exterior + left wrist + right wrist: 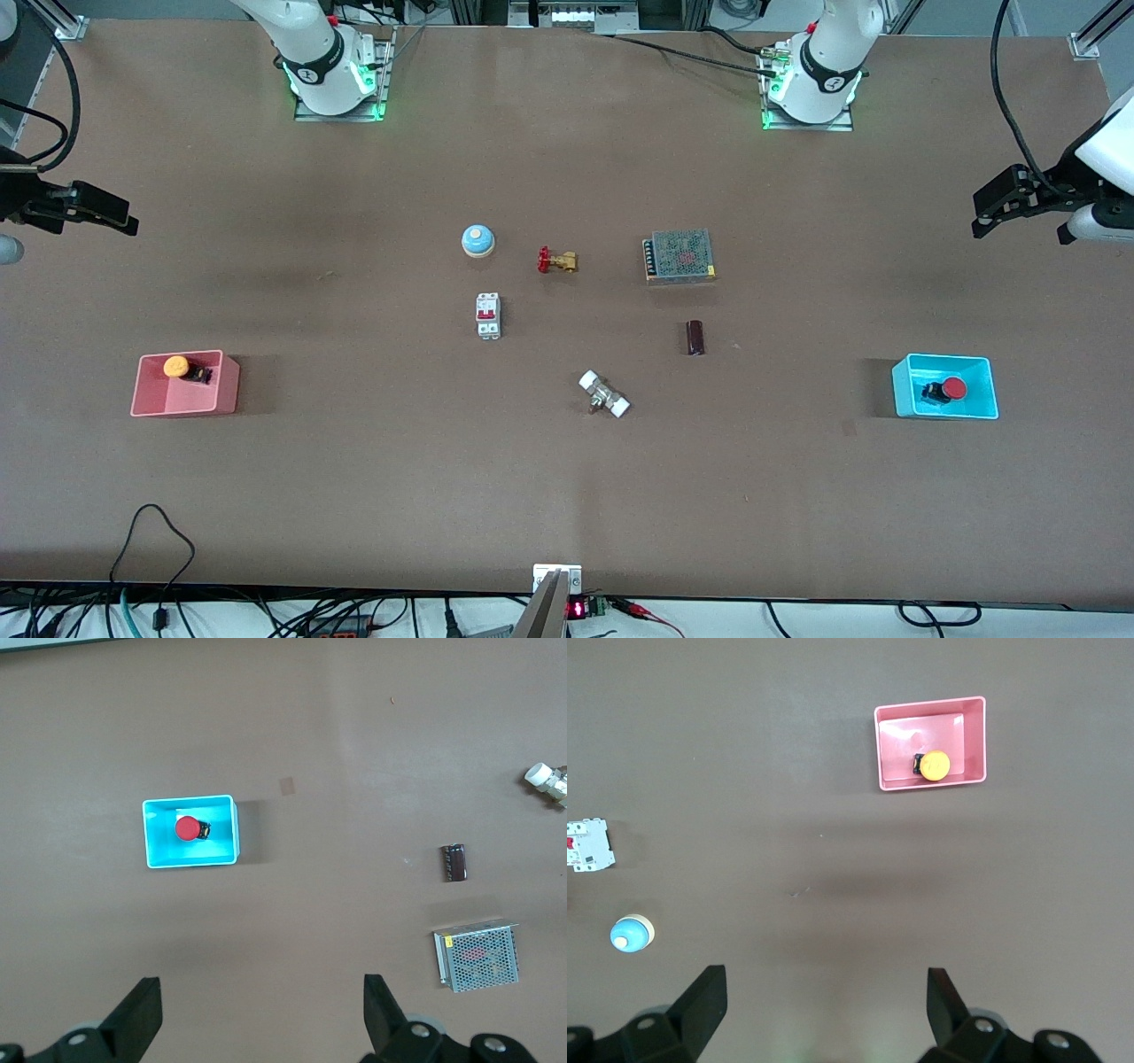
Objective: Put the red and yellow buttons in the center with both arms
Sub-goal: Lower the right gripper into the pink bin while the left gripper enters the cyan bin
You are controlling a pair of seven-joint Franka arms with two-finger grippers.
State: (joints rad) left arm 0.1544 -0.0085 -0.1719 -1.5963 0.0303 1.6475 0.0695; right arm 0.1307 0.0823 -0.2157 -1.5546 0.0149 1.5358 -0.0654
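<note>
The yellow button (177,366) lies in the pink bin (184,406) toward the right arm's end of the table; it also shows in the right wrist view (935,765) in that bin (930,785). The red button (953,387) lies in the cyan bin (943,411) toward the left arm's end, and in the left wrist view (186,827) in that bin (190,860). My right gripper (124,220) (826,1001) is open and empty, high over bare tabletop. My left gripper (982,217) (263,1010) is open and empty, high over bare tabletop. The brown table centre (585,328) holds several objects.
Around the centre lie a blue dome bell (477,240), a brass valve with a red handle (556,260), a white circuit breaker (488,315), a mesh-covered power supply (679,255), a dark cylinder (695,338) and a white-capped fitting (604,394).
</note>
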